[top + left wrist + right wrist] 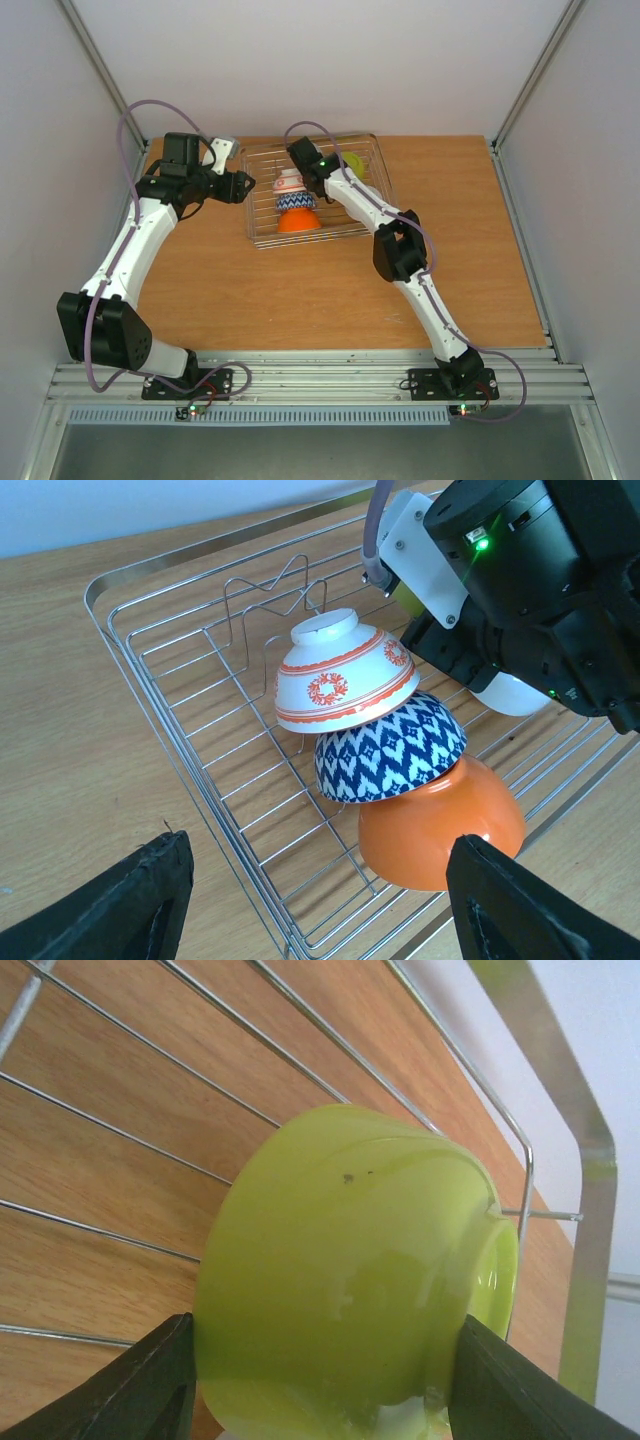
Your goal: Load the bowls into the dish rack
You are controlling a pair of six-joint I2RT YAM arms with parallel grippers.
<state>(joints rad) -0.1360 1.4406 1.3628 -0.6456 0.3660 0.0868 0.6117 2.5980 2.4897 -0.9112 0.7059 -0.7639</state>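
The wire dish rack (258, 160) stands at the back middle of the table. In it, a white bowl with red pattern (340, 675), a blue-and-white zigzag bowl (390, 745) and an orange bowl (440, 820) lean on each other in a row, rims down. A plain white bowl (510, 695) shows partly under the right arm. My right gripper (325, 1360) is shut on the yellow-green bowl (350, 1280), held on its side over the rack's far right corner (354, 162). My left gripper (320, 910) is open and empty, at the rack's left edge (240, 187).
The rack's rim (100, 585) and its raised wire dividers (270, 595) lie in front of the left gripper. The right arm (400, 245) reaches across the rack's right side. Grey walls enclose the wooden table (300, 300).
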